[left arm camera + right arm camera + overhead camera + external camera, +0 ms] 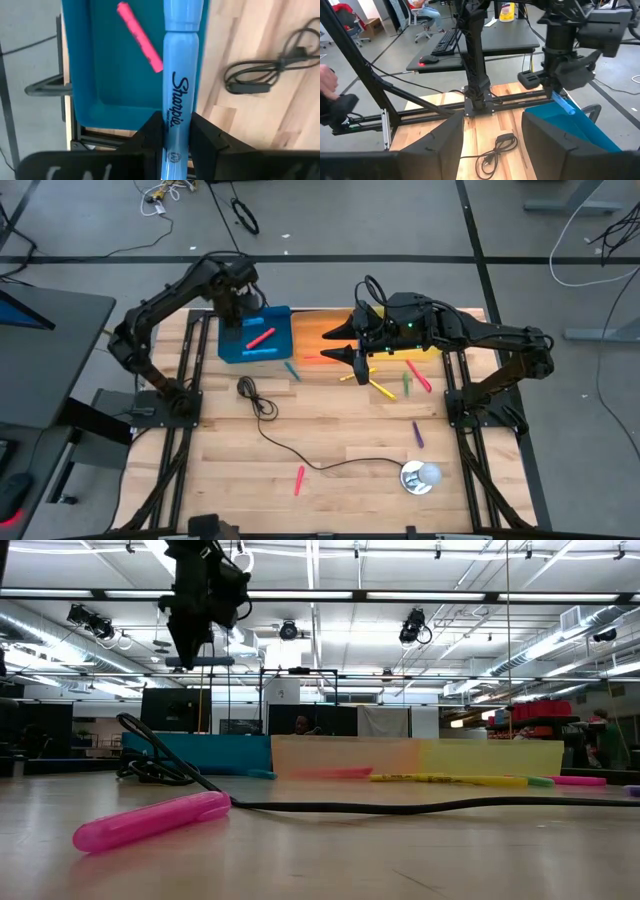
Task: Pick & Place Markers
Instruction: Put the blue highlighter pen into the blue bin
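Blue marker [177, 75], labelled Sharpie, is clamped in the left gripper [174, 137] over the blue tray [100, 90].

Left tool [172, 137] clamped, right tool [492, 135] open

Blue marker [178, 75]: light blue, Sharpie lettering, pinched in the left claw [172, 131] above the blue tray [232, 348].
Pink marker in tray [261, 338]: lies slanted on the tray floor.
Loose markers: yellow [382, 389], green [406, 384], pink [419, 376] clustered near the right claw; purple [417, 434] farther out.
Lone pink marker [299, 479]: flat on the counter, well apart.
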